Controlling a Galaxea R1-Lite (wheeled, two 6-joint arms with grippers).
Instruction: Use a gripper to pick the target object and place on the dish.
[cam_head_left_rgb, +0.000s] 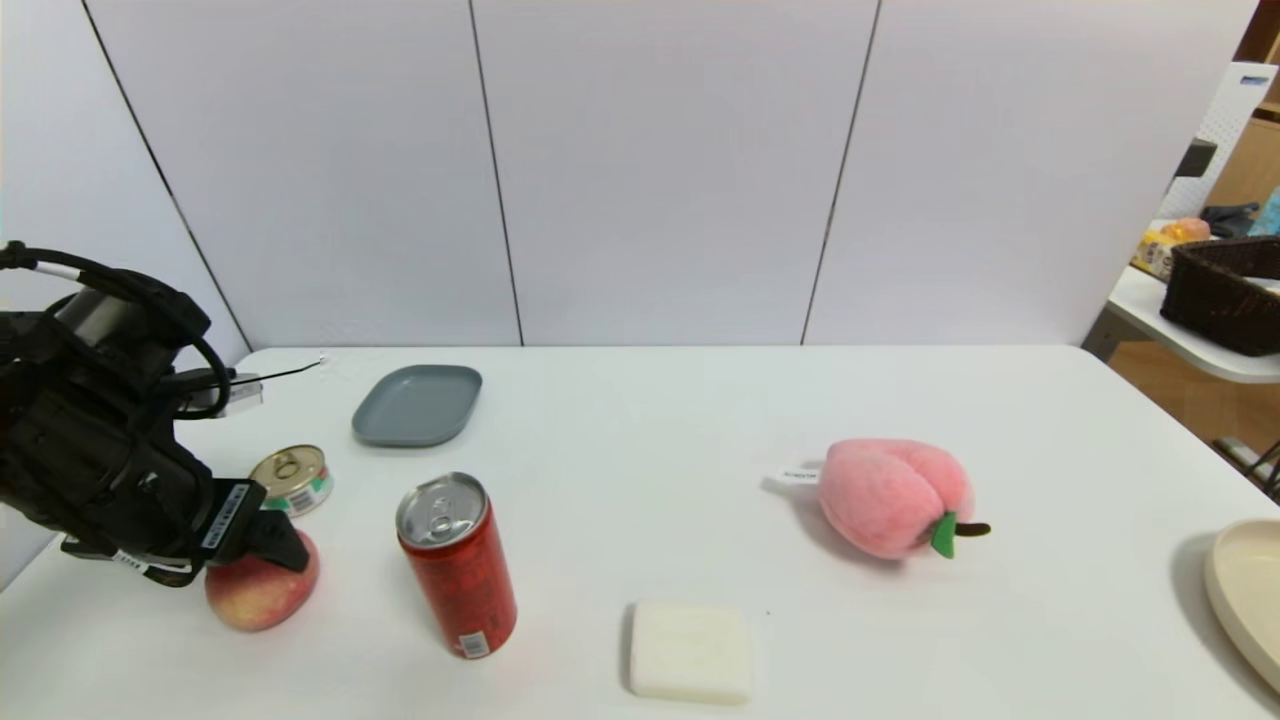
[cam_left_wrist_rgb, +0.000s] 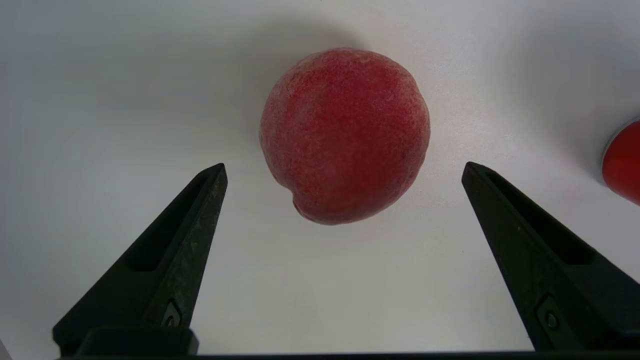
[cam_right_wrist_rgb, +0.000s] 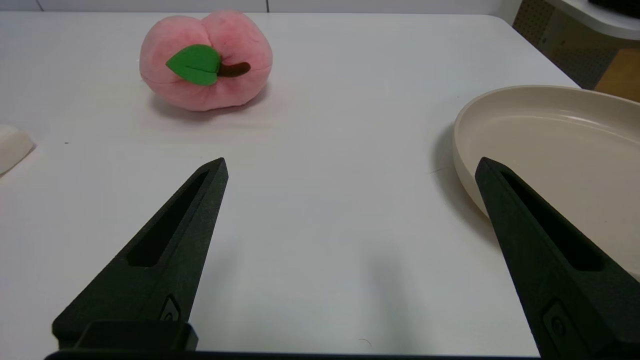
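The black left gripper with pointed fingers (cam_left_wrist_rgb: 344, 172) is held above the white table (cam_head_left_rgb: 620, 420), at the near left of the scene; its fingers are spread wide, with nothing gripped. The smooth, round, red-and-yellow peach (cam_head_left_rgb: 262, 590) is seen on the table below the gripper — overlapped in part by it in the head view. Just beyond the peach, a short, round metal tin with a ring-pull lid (cam_head_left_rgb: 292, 478) is placed; to the right of the peach, a red cylindrical drink can (cam_head_left_rgb: 458, 570) is stood upright. The flat grey-blue dish with rounded corners and a low rim (cam_head_left_rgb: 418, 405) is set at the far left, beyond the tin and the can; farther right, a pale, square block with rounded corners (cam_head_left_rgb: 690, 652) is laid near the front, while a pink plush peach with a green leaf (cam_head_left_rgb: 893, 497) is seen farther back — a round cream plate (cam_head_left_rgb: 1250, 600) is placed at the near right edge. The black right gripper (cam_right_wrist_rgb: 351, 167) is parked over the near right of the table, its fingers apart.
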